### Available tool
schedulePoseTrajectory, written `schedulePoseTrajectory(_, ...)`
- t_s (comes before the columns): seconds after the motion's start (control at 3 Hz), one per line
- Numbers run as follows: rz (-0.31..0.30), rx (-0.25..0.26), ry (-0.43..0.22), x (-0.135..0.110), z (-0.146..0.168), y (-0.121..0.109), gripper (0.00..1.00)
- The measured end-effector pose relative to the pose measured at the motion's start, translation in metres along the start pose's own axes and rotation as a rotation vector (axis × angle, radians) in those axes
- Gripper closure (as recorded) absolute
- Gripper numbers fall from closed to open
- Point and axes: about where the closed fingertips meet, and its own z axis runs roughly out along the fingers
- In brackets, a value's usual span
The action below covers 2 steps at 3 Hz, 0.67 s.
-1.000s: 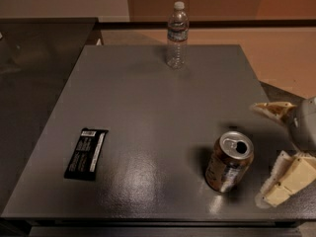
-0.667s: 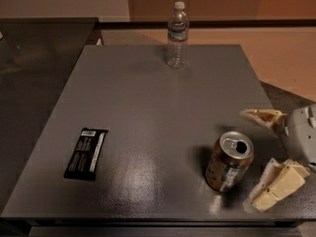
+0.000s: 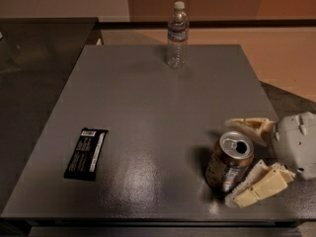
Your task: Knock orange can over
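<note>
The orange can [image 3: 228,162] stands upright near the front right of the grey table [image 3: 148,112], its silver top with the pull-tab opening facing up. My gripper [image 3: 236,163] comes in from the right at table height and is open. Its upper finger [image 3: 249,126] lies just behind the can and its lower finger [image 3: 256,186] lies at the can's front right side, so the can sits partly between the fingers. I cannot tell whether either finger touches the can.
A clear plastic water bottle [image 3: 177,35] stands upright at the table's far edge. A flat black snack bar wrapper [image 3: 86,153] lies at the front left. A dark counter [image 3: 34,48] adjoins the table on the left.
My gripper has moved left toward the can, so its fingers now flank the can. The can, bottle and wrapper have not moved.
</note>
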Motion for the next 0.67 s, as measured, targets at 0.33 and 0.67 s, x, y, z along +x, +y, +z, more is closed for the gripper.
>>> schedulePoseTrajectory(0.33,0.014,-0.016,-0.026,-0.005,0.001,0.003,0.39)
schedulePoseTrajectory(0.67,-0.007,-0.003,-0.021,-0.021,-0.006,0.003,0.7)
